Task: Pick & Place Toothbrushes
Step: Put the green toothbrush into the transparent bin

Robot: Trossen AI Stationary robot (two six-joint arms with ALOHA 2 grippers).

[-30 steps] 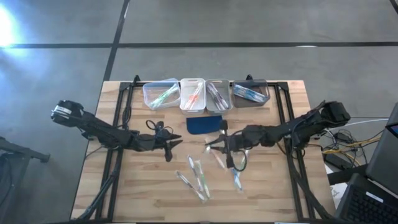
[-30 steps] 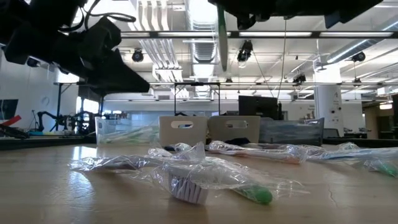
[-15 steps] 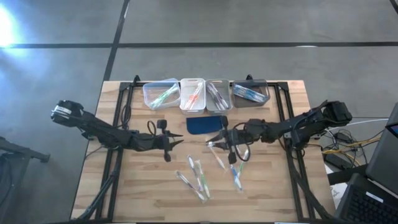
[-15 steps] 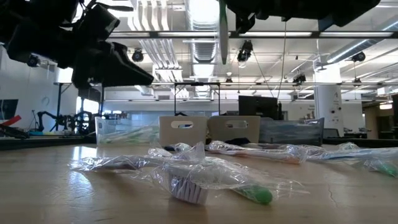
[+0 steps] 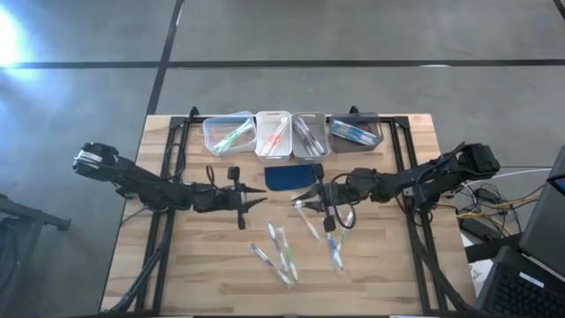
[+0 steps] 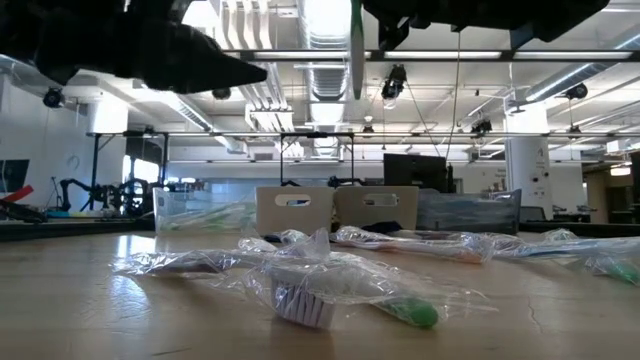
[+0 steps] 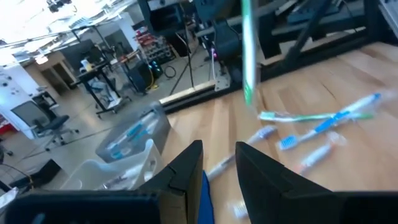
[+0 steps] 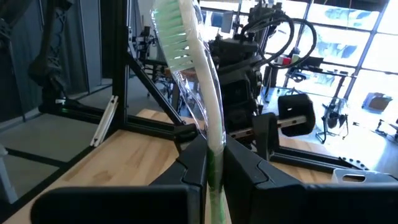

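Observation:
My right gripper (image 5: pixel 301 201) is shut on a green toothbrush (image 8: pixel 198 81) in a clear wrapper, held above the table's middle. That toothbrush also shows as a thin upright stick (image 6: pixel 357 50) in the low view. My left gripper (image 5: pixel 256 201) hovers level just left of it, open, with nothing between its fingers (image 7: pixel 219 147). Several wrapped toothbrushes (image 5: pixel 284 247) lie flat on the wood toward the near edge. Others lie inside the bins (image 5: pixel 274 132) at the far edge. My right gripper pinches the toothbrush's handle (image 8: pixel 214 134) between its two fingers, well away from the green-bristled head (image 8: pixel 174 34). The fingers point level, from the table's right, and lie across the toothbrush. It stands upright and is lifted clear of the table.
A row of small bins (image 5: pixel 228 132) (image 5: pixel 356 131) stands along the far edge. A dark blue pad (image 5: pixel 291 177) lies just in front of them. Black frame rails (image 5: pixel 168 177) run along both sides of the table.
My left gripper has risen, rolled about the line it points along, and edged toward the table's right, nearer the held toothbrush. Its fingers stay apart. My right gripper keeps the green toothbrush upright in about the same place.

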